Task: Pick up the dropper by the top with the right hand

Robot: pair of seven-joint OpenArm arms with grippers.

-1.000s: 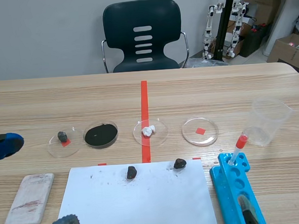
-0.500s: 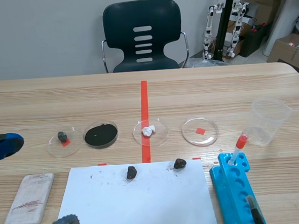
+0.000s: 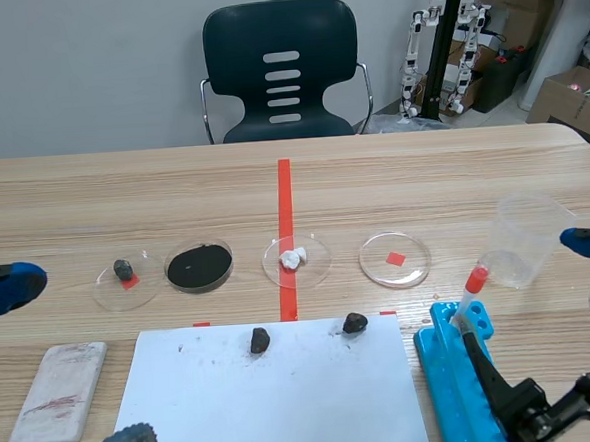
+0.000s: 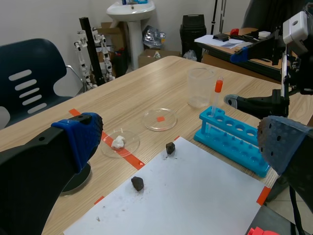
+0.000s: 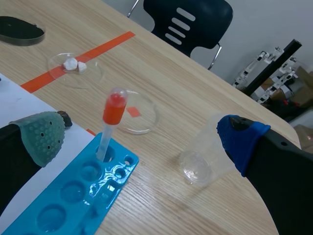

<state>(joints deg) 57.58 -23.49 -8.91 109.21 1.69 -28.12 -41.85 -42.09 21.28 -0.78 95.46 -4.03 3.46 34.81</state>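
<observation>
1. Two grippers are in view, but the task needs only the right gripper (image 5: 142, 137). Its fingers stand wide apart with nothing between them, the grey-green pad (image 5: 41, 134) on one side and the blue pad (image 5: 242, 134) on the other.
2. Half a second ago only a small blue tip showed at the right edge of the scene view, and a dark fingertip over the near end of the rack. Now the right arm has come in at the lower right of the frame. One black finger lies over the blue rack (image 3: 450, 372), and the blue pad is higher at the right edge, beside the clear cup (image 3: 526, 235).
3. The dropper (image 3: 472, 292) has not moved. It stands in the far end hole of the rack, leaning a little, with its red bulb (image 3: 476, 276) on top.
4. In the right wrist view the dropper is ahead of the gripper, nearer to the grey-green pad than to the blue one, and neither pad touches it.
5. I judge this to be the approach step. The gripper must next be centred on the bulb and then close.
6. The left gripper (image 4: 178, 139) is also spread and holds nothing. It is at the left of the counter (image 3: 423, 183), well apart from the rack.
</observation>
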